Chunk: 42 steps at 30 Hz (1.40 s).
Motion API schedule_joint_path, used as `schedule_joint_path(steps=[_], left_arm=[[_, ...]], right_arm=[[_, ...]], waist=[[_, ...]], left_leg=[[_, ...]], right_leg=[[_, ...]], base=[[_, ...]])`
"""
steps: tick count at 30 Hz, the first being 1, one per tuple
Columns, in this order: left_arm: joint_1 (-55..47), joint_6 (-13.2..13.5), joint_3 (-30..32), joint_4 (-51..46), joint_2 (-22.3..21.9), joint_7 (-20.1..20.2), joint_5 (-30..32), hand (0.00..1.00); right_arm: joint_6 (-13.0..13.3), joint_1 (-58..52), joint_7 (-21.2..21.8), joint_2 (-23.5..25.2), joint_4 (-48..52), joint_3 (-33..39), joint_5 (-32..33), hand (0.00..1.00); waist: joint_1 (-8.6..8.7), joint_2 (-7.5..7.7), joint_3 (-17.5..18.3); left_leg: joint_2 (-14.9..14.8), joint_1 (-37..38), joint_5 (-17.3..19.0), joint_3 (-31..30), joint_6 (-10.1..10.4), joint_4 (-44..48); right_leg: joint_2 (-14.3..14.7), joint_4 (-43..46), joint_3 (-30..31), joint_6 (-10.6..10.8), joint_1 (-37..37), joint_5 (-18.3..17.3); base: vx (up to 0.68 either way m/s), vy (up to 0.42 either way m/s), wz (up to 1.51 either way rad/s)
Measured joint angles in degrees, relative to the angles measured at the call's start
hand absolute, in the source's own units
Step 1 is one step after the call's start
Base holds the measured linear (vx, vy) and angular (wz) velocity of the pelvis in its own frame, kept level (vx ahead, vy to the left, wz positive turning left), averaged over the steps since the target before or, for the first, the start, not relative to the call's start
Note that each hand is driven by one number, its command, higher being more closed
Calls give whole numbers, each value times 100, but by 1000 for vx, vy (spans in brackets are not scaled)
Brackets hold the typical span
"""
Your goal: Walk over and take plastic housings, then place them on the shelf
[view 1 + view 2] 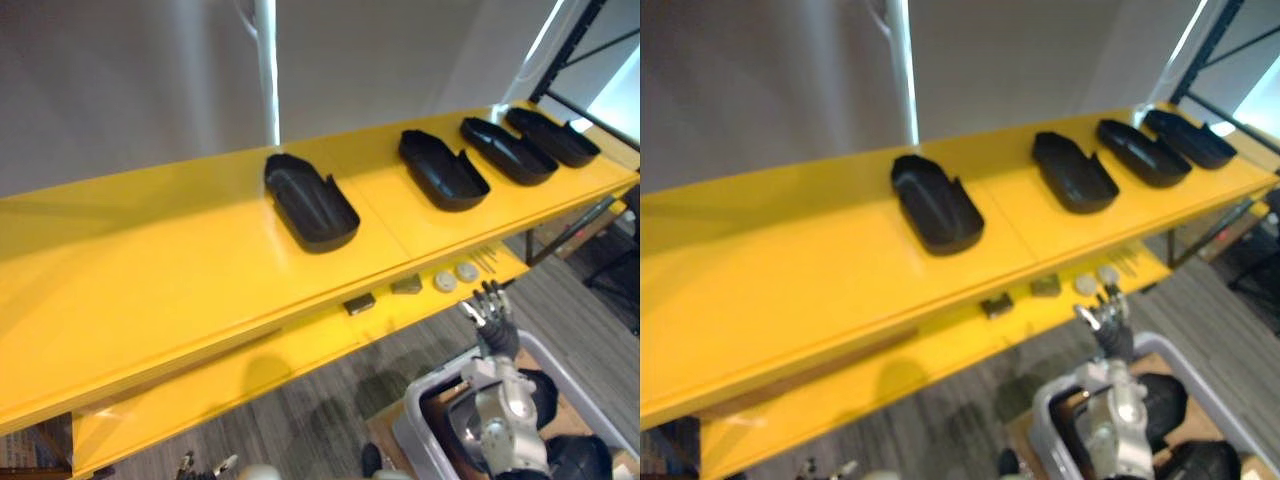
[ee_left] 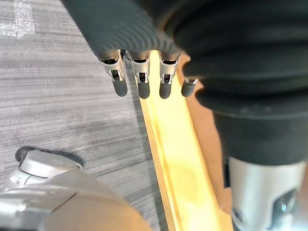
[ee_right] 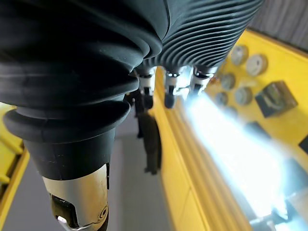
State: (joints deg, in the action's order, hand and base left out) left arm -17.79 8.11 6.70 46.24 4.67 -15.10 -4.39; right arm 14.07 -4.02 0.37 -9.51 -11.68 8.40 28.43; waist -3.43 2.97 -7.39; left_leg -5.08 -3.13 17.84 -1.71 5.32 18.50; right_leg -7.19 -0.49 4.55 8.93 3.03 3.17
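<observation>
Several black plastic housings lie open side up along the top of the yellow shelf (image 1: pixel 150 260): one near the middle (image 1: pixel 310 200), another (image 1: pixel 443 170) to its right, and two more (image 1: pixel 508 150) toward the far right end. My right hand (image 1: pixel 492 310) hangs below the shelf's front edge, above a grey bin, its fingers (image 3: pixel 173 86) relaxed and empty. My left hand (image 2: pixel 143 79) is low by the shelf's lower board, fingers straight, holding nothing.
The grey bin (image 1: pixel 415 420) at the lower right holds more black housings (image 1: pixel 582 458). On the lower yellow shelf board (image 1: pixel 250 375) sit a dark block (image 1: pixel 360 303), a grey piece (image 1: pixel 406 286) and two round discs (image 1: pixel 445 281). A black rack frame (image 1: pixel 580 40) stands at the far right.
</observation>
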Motion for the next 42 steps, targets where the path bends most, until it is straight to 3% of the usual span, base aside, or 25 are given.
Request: schedule_joint_path(steps=[4, 6, 9, 13, 16, 17, 19, 20, 23, 25, 27, 29, 30, 31, 33, 34, 35, 36, 37, 38, 41, 42], left_arm=[[1, 41, -10, 0, -128, -33, 35, 0], [-35, 129, 14, 0, -157, -36, 48, 0], [-29, 314, 119, -5, -170, 2, 106, 0], [264, 433, 11, -230, -38, 26, 874, 0], [662, 393, -221, -669, 222, 278, 1004, 0], [809, 324, -245, -894, 421, 390, 1178, 0], [881, 150, -228, -1177, 602, 463, 1206, 0], [921, -32, -176, -1306, 641, 519, 1095, 0], [886, -288, -193, -1380, 621, 553, 866, 0], [652, -520, -289, -1131, 622, 583, 435, 0], [434, -586, -283, -826, 603, 685, 321, 0], [140, -578, -231, -614, 616, 742, 314, 0], [-92, -536, -102, -504, 697, 803, 361, 0], [-138, -509, -43, -169, 669, 855, 555, 0], [-504, -440, -46, 93, 549, 846, 711, 0], [-534, -437, -38, 148, 580, 832, 691, 0], [-531, -392, 18, 231, 651, 731, 569, 0], [-533, -330, 137, 236, 693, 673, 431, 0], [-424, -209, 365, 238, 779, 601, 254, 0], [-327, -107, 492, 229, 772, 538, 183, 0], [-174, 300, 619, -49, 452, 322, 39, 0], [-163, 430, 582, -184, 186, 228, -117, 0]], right_arm=[[90, 60, -14, -1, 0, -24, -5, 0], [78, 127, -36, -4, -1, -132, -21, 0], [-41, 303, -153, -90, -27, -356, -294, 0], [-154, 372, -345, -372, -284, -405, -198, 0], [-103, -244, -375, -379, 92, -211, 101, 0], [18, -774, -75, -263, 428, -36, 225, 0], [103, -1157, 290, -209, 813, 166, 223, 0], [132, -1258, 679, -206, 934, 332, 216, 0], [214, -1015, 1099, -266, 859, 303, 176, 0], [250, 72, 1139, -416, 454, -317, -4, 0], [215, 985, 1055, -537, 110, -883, -159, 0], [87, 1520, 912, -559, -8, -1179, -379, 0], [-32, 1672, 795, -529, 24, -1257, -486, 0], [-145, 1648, 671, -650, 38, -1240, -526, 0], [-390, 1395, 434, -724, 97, -1242, -575, 0], [-409, 1257, 363, -724, 187, -1230, -575, 0], [-440, 1047, 223, -691, 262, -1222, -563, 0], [-475, 1013, 156, -639, 260, -1205, -558, 0], [-538, 976, -26, -538, 255, -1159, -520, 0], [-542, 939, -148, -467, 240, -1086, -447, 0], [-484, 881, -493, -359, 231, -717, -437, 0], [-409, 869, -613, -395, 201, -505, -405, 0]], waist=[[-70, -232, -143], [-76, -269, -159], [-76, -218, -178], [-51, -167, -287], [134, -213, -486], [201, -100, -560], [315, 19, -667], [373, 14, -705], [374, -32, -696], [143, -96, -685], [-137, -103, -679], [-326, -59, -651], [-444, 151, -542], [-550, 83, -521], [-530, -187, -423], [-507, -161, -409], [-503, -47, -379], [-506, 82, -374], [-503, 330, -396], [-517, 411, -406], [-430, 414, -563], [-385, 290, -737]], left_leg=[[-4, -10, -34, -103, 15, -40], [-5, 5, -85, -106, 17, -120], [-12, 7, -107, -82, 21, -154], [-14, -143, 16, -90, -50, 307], [-148, -83, 495, -31, -73, 942], [-158, -70, 647, 260, -143, 1246], [-165, -28, 705, 572, -318, 1351], [-339, 81, 547, 1056, -470, 1147], [-535, 219, 195, 1442, -516, 760], [-780, 232, -126, 1911, -498, 459], [-889, 132, -348, 2189, -449, 306], [-999, -125, -462, 2279, -363, 383], [-875, -354, -447, 2184, -247, 483], [-740, -518, -424, 1690, -108, 478], [-679, -505, -556, 1047, -116, 142], [-718, -539, -587, 1046, -100, 94], [-764, -724, -668, 1034, -10, 87], [-784, -804, -695, 1035, 29, 104], [-830, -929, -752, 1057, 108, 218], [-882, -977, -784, 1028, 159, 304], [-1061, -949, -859, 916, 287, 395], [-1099, -854, -893, 837, 348, 363]], right_leg=[[3, -49, -96, -2, -11, 26], [3, -60, -114, -3, -1, 27], [12, -57, -80, -15, 51, 36], [88, 343, 90, -17, 301, 36], [312, 864, 379, -18, 440, 37], [354, 1070, 502, -50, 561, 64], [282, 1003, 293, -229, 626, 393], [297, 1062, -105, -708, 737, 718], [19, 3262, -749, -1107, 1140, 89], [-582, 4399, -1163, -1477, 1194, -175], [-1098, 4723, -1283, -1607, 1155, -208], [-1408, 4443, -1361, -1888, 904, 573], [-1517, 3593, -1370, -1607, 626, 2018], [-1394, 3179, -1460, -1740, 456, 1830], [-1087, 2595, -1518, -1632, 265, 1780], [-1040, 2455, -1524, -1458, 213, 1499], [-942, 2028, -1540, -982, 172, 712], [-856, 1740, -1570, -905, 164, 512], [-725, 1228, -1748, -788, 107, 408], [-623, 971, -1883, -522, -59, 283], [-450, 660, -2058, 79, -307, -165], [-395, 671, -2048, 123, -365, -300]], base=[[15, 2, 11], [19, 0, 6], [-2, 10, -6], [-37, 48, -25], [-120, 121, -68], [-185, 145, -104], [-322, 137, -133], [-408, 134, -144], [-273, 119, -96], [-216, 48, -108], [-169, -82, -103], [-136, -223, -61], [-119, -281, -20], [-111, -230, -19], [-67, -130, -37], [-10, -94, -32], [-10, -131, -10], [-20, -290, -17], [-4, -288, -23], [19, -355, -40], [9, -249, -26], [-82, -261, -23]])
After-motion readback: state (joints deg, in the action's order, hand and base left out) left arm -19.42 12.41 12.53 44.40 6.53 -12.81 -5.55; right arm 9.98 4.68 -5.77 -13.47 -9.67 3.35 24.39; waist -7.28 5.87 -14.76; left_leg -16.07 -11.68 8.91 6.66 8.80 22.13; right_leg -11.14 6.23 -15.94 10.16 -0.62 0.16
